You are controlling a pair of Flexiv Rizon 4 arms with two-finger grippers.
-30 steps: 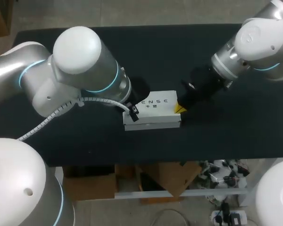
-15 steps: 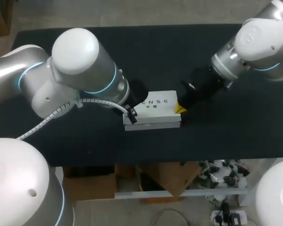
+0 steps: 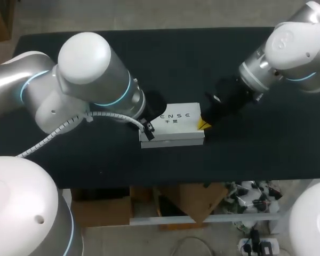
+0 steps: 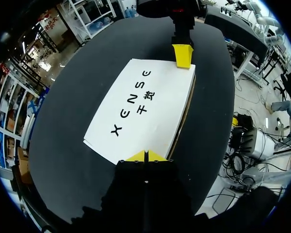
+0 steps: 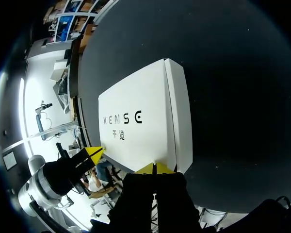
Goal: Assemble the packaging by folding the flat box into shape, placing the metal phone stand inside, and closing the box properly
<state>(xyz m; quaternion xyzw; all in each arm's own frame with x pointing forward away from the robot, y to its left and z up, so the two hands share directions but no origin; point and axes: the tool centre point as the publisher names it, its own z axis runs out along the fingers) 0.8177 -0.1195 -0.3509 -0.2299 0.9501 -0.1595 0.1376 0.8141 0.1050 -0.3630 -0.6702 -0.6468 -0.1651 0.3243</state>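
You have one black surface (image 3: 213,58), a wide band across the middle of the head view from its left edge to its right. On it lies one white box (image 3: 173,124), just below the frame's centre. It lies flat, closed as far as you can see, with its printed face up. Two arms come in: your left arm (image 3: 80,80) from the left side of the frame and your right arm (image 3: 288,48) from the upper right corner. That makes two pincers, one at each short end of the box. The left pincer (image 4: 145,156) has its yellow tips pressed together, right at the box's nearest edge. The right pincer (image 5: 155,168) also has its tips together, at the opposite edge, which is the box's right end in the head view.
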